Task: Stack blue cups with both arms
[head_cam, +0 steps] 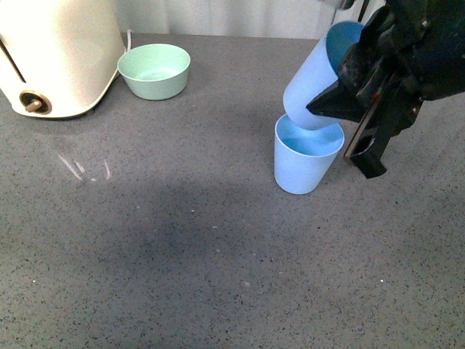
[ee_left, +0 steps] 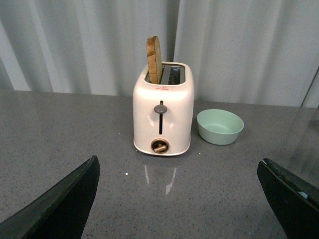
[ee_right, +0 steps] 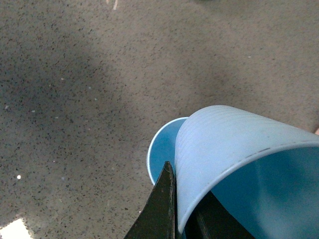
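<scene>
Front view: right hand (head_cam: 341, 89) clamps tilted blue cup (head_cam: 309, 80) by rim, over upright cup (head_cam: 301, 166).

No readable text, no brands or numbers, no signs on anything

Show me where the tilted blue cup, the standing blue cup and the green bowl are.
tilted blue cup (head_cam: 312, 80), front view, on its outer side wall.
standing blue cup (head_cam: 299, 173), front view, on its outer wall below the rim.
green bowl (head_cam: 154, 87), front view, on its outer wall.
</scene>
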Tool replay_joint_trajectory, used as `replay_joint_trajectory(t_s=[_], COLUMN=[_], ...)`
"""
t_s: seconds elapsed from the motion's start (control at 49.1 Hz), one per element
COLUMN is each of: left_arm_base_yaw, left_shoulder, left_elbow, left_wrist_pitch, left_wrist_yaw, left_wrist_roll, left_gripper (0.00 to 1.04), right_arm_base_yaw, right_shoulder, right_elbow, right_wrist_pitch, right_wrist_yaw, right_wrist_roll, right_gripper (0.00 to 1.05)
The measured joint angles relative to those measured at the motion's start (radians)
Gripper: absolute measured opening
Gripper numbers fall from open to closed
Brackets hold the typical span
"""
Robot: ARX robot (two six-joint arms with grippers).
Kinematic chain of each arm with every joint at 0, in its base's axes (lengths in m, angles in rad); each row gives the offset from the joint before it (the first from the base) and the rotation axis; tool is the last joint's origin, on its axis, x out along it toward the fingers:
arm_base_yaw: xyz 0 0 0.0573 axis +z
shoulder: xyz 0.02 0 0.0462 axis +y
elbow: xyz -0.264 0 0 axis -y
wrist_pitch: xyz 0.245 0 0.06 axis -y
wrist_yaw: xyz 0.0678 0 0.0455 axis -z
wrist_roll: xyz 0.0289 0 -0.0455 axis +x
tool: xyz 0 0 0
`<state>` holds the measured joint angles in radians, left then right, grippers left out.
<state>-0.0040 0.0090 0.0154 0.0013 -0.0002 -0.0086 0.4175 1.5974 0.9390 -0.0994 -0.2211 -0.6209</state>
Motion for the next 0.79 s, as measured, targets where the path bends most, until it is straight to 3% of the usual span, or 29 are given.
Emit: replay_joint_trajectory(t_s=[0.366, 0.55, 0.794], left_arm_base_yaw=[0.0, 0.0, 0.0], left_shoulder=[0.0, 0.0, 0.0], left_elbow=[0.0, 0.0, 0.0], left_wrist_pitch=[0.0, 0.0, 0.0], left_wrist_yaw=[0.0, 0.0, 0.0], left_wrist_roll=[0.0, 0.0, 0.0], left_gripper=[0.96, 0.96, 0.96], right_arm_base_yaw=[0.019, 0.013, -0.014], right_shoulder=[0.072, 0.096, -0.021], right_elbow=[0.0, 0.024, 0.01], right_wrist_pitch=[-0.008, 0.016, 0.18], right_wrist_yaw=[0.034, 0.074, 0.025], right_wrist_roll=[0.012, 0.042, 0.188], right_gripper=[0.02, 0.36, 0.76])
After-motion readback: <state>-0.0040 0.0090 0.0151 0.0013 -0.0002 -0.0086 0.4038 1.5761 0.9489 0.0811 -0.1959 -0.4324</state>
